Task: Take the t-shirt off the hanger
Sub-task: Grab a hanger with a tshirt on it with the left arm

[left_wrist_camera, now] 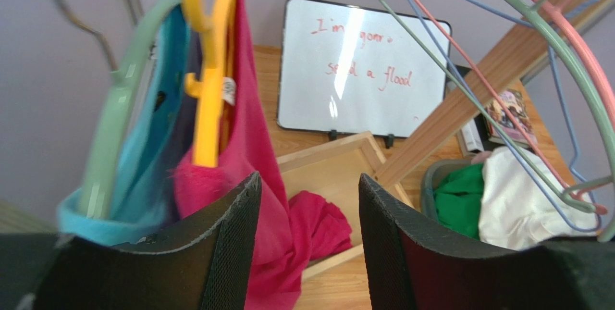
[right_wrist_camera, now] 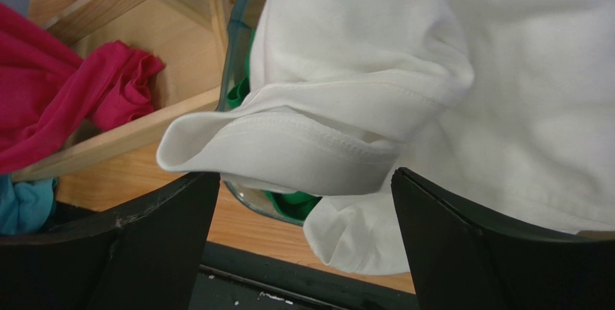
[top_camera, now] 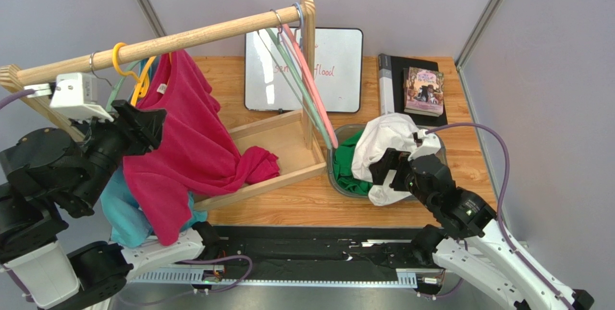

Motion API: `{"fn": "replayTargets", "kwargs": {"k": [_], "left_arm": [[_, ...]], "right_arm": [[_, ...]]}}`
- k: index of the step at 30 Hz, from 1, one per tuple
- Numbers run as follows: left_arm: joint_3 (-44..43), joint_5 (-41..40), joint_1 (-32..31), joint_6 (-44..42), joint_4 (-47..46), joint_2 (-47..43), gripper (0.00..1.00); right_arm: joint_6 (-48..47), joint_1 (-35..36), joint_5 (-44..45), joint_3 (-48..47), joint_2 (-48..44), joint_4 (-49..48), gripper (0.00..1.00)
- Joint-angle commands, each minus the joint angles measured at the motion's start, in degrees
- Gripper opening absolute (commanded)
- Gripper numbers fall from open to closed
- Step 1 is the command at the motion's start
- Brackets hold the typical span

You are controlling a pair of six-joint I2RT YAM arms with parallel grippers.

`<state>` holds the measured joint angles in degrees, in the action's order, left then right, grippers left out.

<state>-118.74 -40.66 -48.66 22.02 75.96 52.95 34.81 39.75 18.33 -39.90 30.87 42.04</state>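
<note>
1. The magenta t-shirt hangs on the yellow hanger at the left end of the wooden rail. Its lower end lies bunched in the wooden tray on the table.
2. A teal garment hangs just beside it on another hanger, and the two cloths touch.
3. The left pincer is up near the shoulder of the magenta t-shirt. Its jaws are apart and clamp nothing, and in the wrist view the cloth passes just beside one of the fingers.
4. The right pincer is over the bin with its jaws wide apart. The white t-shirt lies loose over the bin's rim and is not gripped.
5. I judge that the magenta t-shirt is light, soft and limp. It will fold and stretch when pulled, and the hanger can probably swing on the rail.
6. A good place to take hold seems to be the shoulder or the collar edge, close to the hanger arm. The pincer should pinch only the magenta layer, not the teal one, so that the cloth can slide off the end of the arm.
</note>
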Motion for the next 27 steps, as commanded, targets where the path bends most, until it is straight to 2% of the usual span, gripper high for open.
{"fn": "replayTargets", "kwargs": {"k": [1,4,7,12,18,24,27], "left_arm": [[-1.50,-8.89,0.06,-2.86,6.12,-3.11,0.57],[-0.45,-7.60,0.06,-3.65,4.73,-6.36,0.57],[0.26,-8.02,0.06,-3.13,3.85,-9.26,0.57],[7.79,-8.91,0.06,-1.02,2.88,-13.48,0.56],[13.97,-0.56,0.06,1.01,-1.51,-14.63,0.49],[11.43,1.11,0.15,0.57,-3.19,-14.45,0.51],[8.80,3.31,0.06,-0.31,-4.94,-14.63,0.55]], "right_arm": [[1.67,5.77,-0.76,-3.52,-0.46,3.66,0.96],[2.28,9.64,-0.04,-3.08,-1.77,4.72,0.96],[1.93,10.26,-4.06,-1.33,-1.87,3.32,0.96],[1.76,12.81,-7.69,1.58,-1.96,-1.69,0.96],[0.79,17.55,-6.64,-0.35,-2.66,-3.02,0.95],[0.18,19.05,-4.97,-2.64,-3.36,0.06,0.95],[-0.70,19.31,-5.05,-5.01,-3.89,1.46,0.96]]}}
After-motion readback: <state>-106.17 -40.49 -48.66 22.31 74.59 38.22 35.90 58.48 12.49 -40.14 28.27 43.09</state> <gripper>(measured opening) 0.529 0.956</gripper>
